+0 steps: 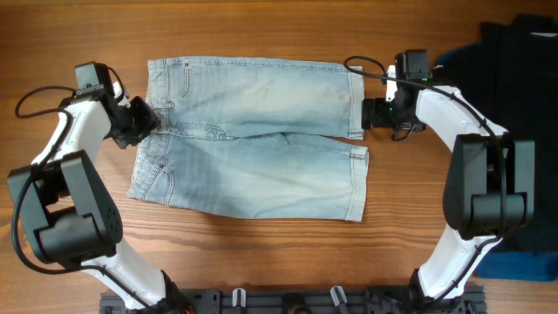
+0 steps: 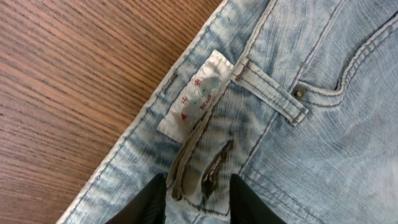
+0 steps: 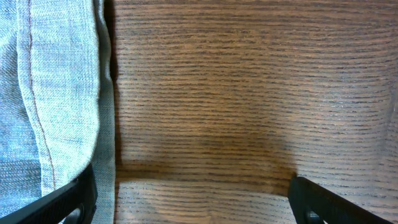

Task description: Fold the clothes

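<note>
Shorts (image 1: 253, 139) lie flat on desk (image 1: 261, 30), waist toward L gripper (image 1: 144, 122), 2 legs toward R gripper (image 1: 368, 113). L gripper sits at the waistband, jaws narrowed w/ denim bunched between them and a white label (image 2: 196, 99) just ahead; can't tell if the pinch is firm. R gripper is wide open, holding nothing, at 1 leg's hem (image 3: 37, 93): 1 finger (image 3: 68, 199) over the hem edge, the other over bare desk.

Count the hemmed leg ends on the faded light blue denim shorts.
2. Both are at the right end of the denim shorts: the far leg hem beside the open right gripper, the near leg hem alongside it, lower in the overhead view. None looks hidden.
</note>
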Available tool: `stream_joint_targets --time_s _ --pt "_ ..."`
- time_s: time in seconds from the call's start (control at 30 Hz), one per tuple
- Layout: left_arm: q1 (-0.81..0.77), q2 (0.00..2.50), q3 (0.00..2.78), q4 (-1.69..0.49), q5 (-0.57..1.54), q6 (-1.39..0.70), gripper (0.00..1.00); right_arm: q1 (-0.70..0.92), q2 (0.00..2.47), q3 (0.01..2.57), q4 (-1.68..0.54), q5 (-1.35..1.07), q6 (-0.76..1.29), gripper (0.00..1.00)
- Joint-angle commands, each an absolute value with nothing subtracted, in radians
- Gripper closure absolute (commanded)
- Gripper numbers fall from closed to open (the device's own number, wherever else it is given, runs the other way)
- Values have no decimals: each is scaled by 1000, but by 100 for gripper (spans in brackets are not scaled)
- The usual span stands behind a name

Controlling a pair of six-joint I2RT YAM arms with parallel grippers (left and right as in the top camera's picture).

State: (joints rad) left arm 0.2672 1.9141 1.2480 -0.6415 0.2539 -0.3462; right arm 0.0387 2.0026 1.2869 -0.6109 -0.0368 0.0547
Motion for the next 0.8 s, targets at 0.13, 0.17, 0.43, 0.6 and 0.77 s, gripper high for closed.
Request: stream_joint_targets --time_s 0.13,0.17,0.43,0.6,0.77 --pt "264 1931 1205 -591 241 -353 82 42 2039 1250 -612 -60 56 1" --pt "264 1931 1205 -590 241 -353 83 42 2039 1250 -611 -60 56 0" --pt "347 1930 1205 -541 241 -352 96 42 2039 1250 -614 -60 55 0" --pt "353 1930 1205 -542 241 -352 96 42 2039 1250 -613 -60 56 1" --pt "347 1930 1205 -540 242 -352 63 42 2030 1292 -640 -124 55 1"
